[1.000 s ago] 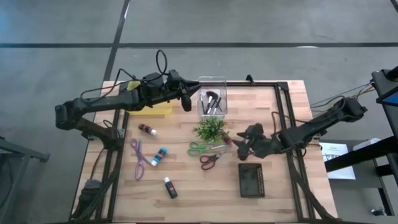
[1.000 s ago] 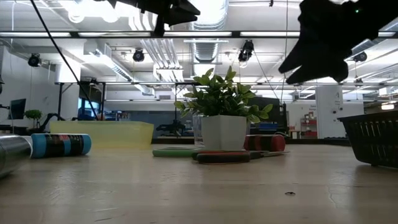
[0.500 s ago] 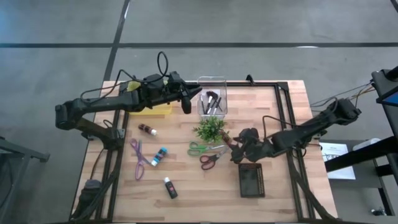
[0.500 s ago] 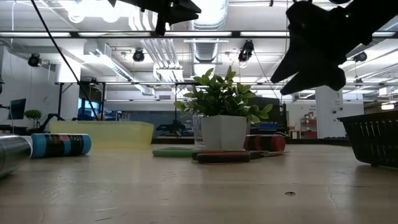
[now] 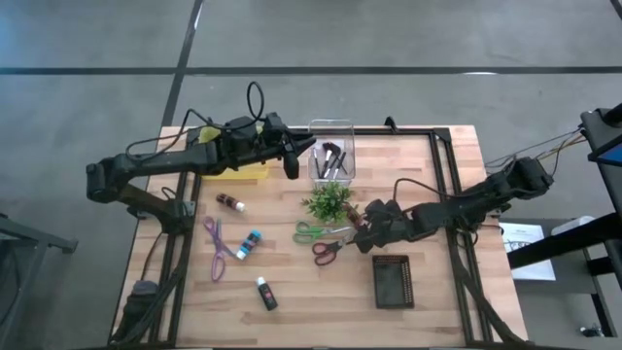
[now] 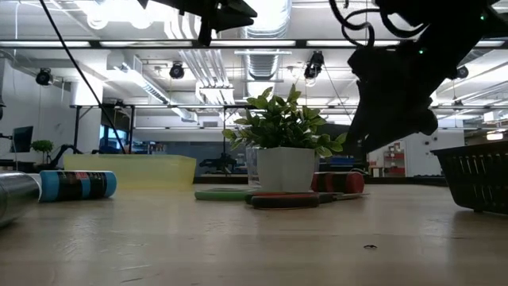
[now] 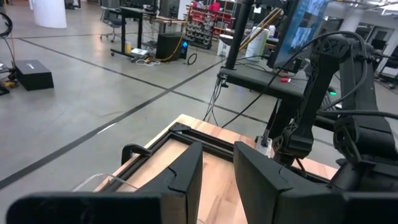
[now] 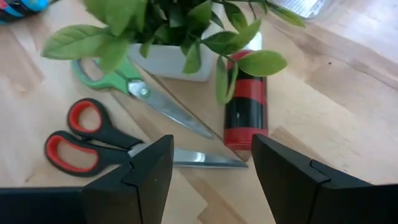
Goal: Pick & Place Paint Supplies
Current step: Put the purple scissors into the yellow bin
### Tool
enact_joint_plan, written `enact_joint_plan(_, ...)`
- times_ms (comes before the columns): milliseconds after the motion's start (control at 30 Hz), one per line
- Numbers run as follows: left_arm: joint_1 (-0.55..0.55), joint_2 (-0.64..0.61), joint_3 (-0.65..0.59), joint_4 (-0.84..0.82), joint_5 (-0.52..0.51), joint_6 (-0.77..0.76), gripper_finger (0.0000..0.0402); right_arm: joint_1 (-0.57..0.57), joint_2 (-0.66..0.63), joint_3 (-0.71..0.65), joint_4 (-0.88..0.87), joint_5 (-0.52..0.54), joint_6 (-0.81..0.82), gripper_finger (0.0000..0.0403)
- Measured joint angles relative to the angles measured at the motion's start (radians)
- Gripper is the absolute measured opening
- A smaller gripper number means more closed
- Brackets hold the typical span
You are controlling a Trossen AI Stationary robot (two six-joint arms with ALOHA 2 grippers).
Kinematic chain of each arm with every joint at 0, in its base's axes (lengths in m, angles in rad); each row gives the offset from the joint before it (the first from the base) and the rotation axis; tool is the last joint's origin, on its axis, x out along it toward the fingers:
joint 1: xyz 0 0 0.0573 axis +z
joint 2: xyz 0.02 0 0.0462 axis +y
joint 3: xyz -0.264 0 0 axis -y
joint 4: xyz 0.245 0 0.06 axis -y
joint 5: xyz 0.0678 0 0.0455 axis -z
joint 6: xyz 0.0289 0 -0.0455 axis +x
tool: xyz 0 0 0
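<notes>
My right gripper (image 5: 362,235) (image 8: 211,180) hangs open just above the table. It is right of the red-handled scissors (image 5: 328,251) (image 8: 81,134) and near a red-and-black tube (image 8: 245,109) lying by the potted plant (image 5: 328,201). Green-handled scissors (image 5: 311,231) (image 8: 106,74) lie flat beside the pot. Purple scissors (image 5: 216,248), a blue tube (image 5: 250,244), a black tube with a white cap (image 5: 265,293) and a brown tube (image 5: 230,202) lie on the table's left half. My left gripper (image 5: 292,160) (image 7: 217,180) hovers slightly open, left of the clear bin (image 5: 331,156) that holds brushes.
A black mesh basket (image 5: 393,282) stands near the front right, close under my right arm. A yellow tray (image 5: 238,171) sits at the far left under my left arm. The table frame's black rails (image 5: 449,185) run along the right side. Bare wood lies between the tubes and basket.
My right gripper has moved down, staying near the red scissors and the plant. Its fingers have stayed open. The left arm and all loose items have kept still.
</notes>
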Motion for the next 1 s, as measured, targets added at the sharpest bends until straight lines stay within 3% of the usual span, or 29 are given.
enact_joint_plan(267,0.0,0.0,0.0,0.0,0.0,0.02,0.0099,-0.052,0.047,-0.007,0.001,-0.05,-0.004,0.0215)
enact_joint_plan(1000,0.0,0.0,0.0,-0.005,0.0,0.023,0.0099,-0.091,0.06,-0.039,0.088,-0.061,-0.018,0.0215)
